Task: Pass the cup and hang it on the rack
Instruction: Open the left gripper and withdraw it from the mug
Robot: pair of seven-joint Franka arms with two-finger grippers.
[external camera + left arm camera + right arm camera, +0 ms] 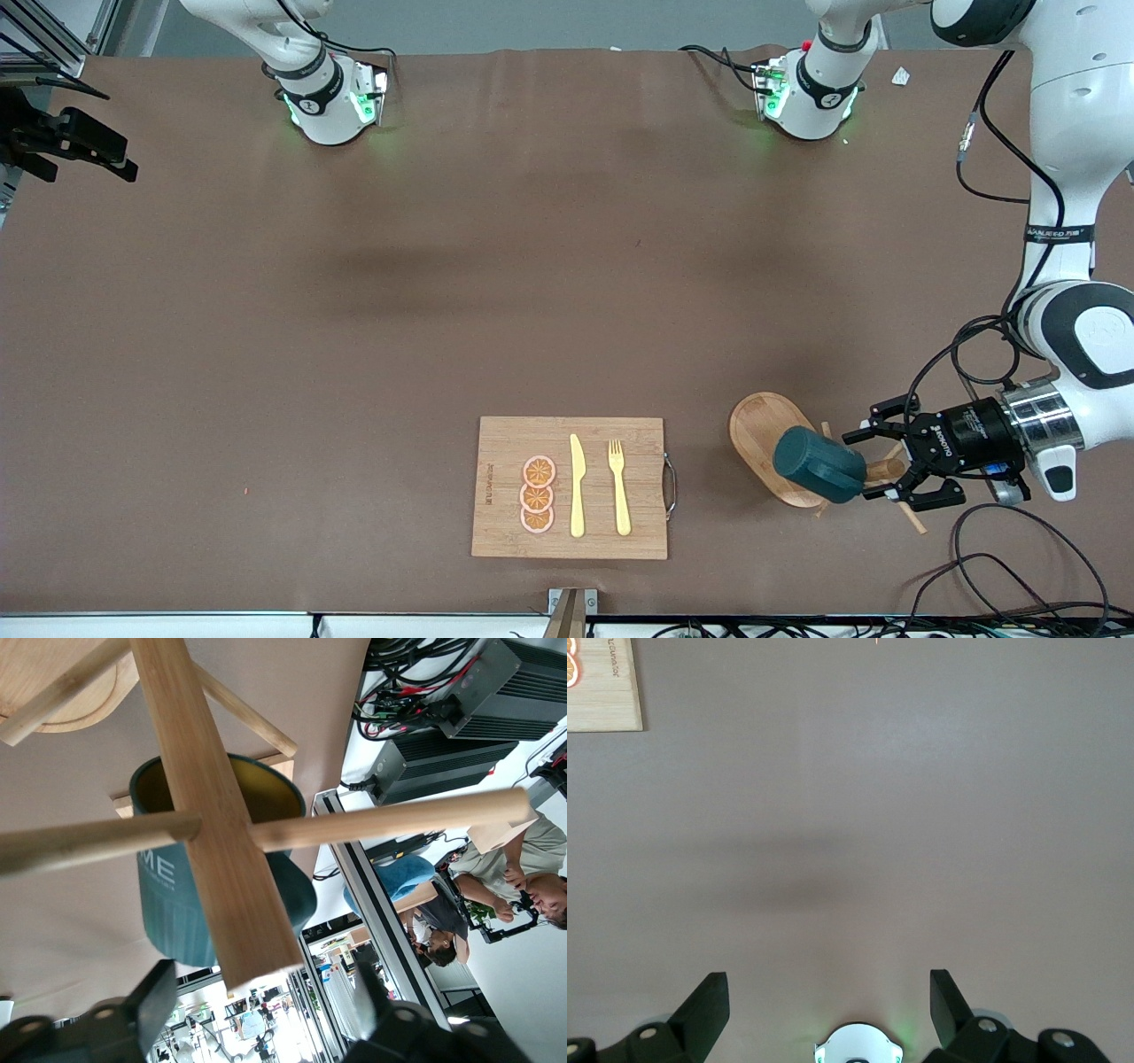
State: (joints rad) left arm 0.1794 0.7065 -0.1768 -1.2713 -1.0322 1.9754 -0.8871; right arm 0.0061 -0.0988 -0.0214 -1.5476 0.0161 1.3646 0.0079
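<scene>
Your left gripper (881, 468) sits at the left arm's end of the table, turned on its side and level with the top of the rack (769, 443), and its fingers (886, 409) are spread apart with nothing clamped between them. The cup (819, 464) hangs on the rack just in front of those open fingers, tipped on its side with its closed bottom facing away from the gripper; you can see a gap between the fingertips and the cup's wall in the front view. In your left wrist view the rack's central post (217, 806) runs across the middle, two thin pegs cross it, and the cup (190, 912) shows its yellowish mouth pressed up close to the post, with the dark fingers (146, 1005) standing clear on either side of it. The rack's oval base rests on the table beside the cutting board (570, 487), which carries three orange slices (537, 494), a yellow knife (577, 486) and a yellow fork (618, 486). Your right gripper (829, 1001) waits raised over the bare brown table (859, 815), fingers wide and empty.
</scene>
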